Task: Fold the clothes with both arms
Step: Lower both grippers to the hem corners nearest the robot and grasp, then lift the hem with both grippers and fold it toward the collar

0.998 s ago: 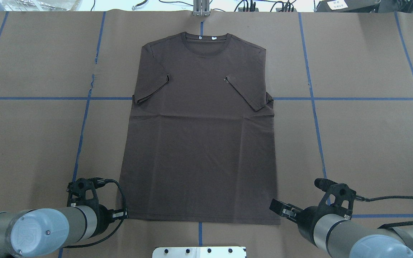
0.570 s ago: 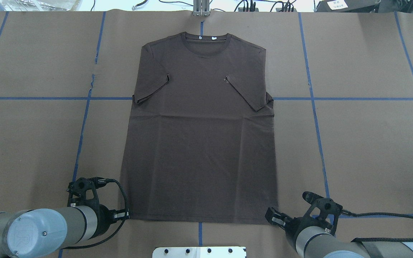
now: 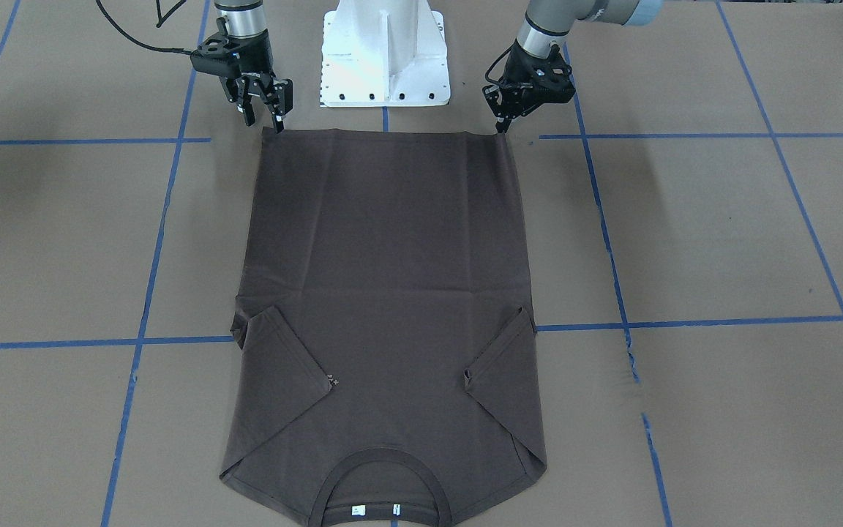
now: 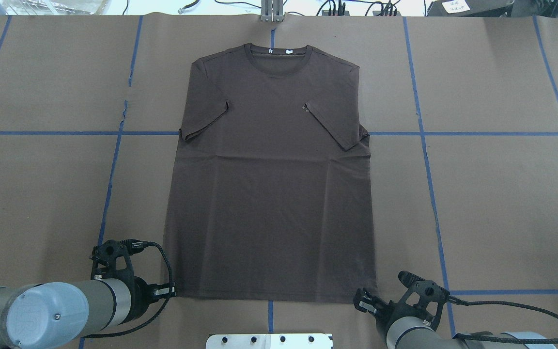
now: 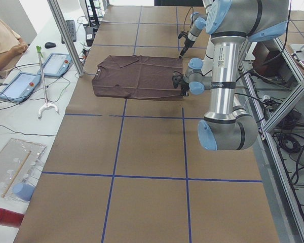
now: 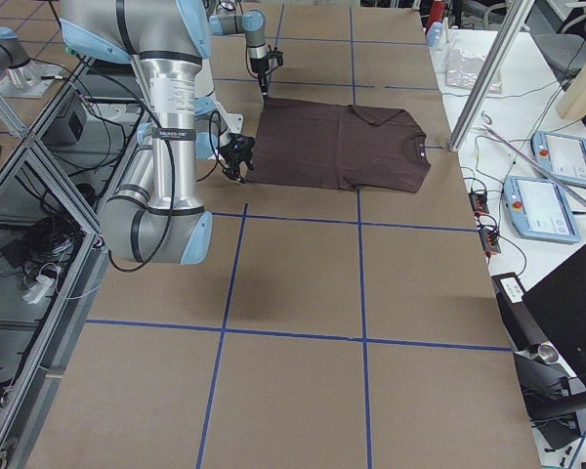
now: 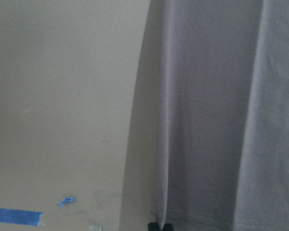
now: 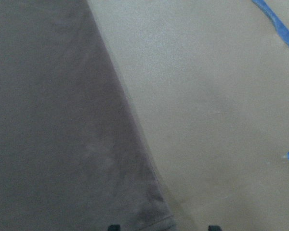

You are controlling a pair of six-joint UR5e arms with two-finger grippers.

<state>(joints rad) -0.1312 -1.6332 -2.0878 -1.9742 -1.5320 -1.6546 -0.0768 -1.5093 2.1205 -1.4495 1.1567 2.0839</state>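
Nearest the robot, the left gripper (image 3: 500,126) is pinched closed on one hem corner of the shirt (image 4: 269,194). At the other hem corner the right gripper (image 3: 264,121) hangs with its fingers spread wide — in its wrist view the corner lies between the tips, not clasped. The shirt lies flat and face up in the middle of the table (image 4: 502,194), hem toward the robot. Further out, both sleeves (image 4: 206,114) are folded in over the chest; farthest off sit the collar (image 4: 279,73) and its white labels (image 4: 288,51).
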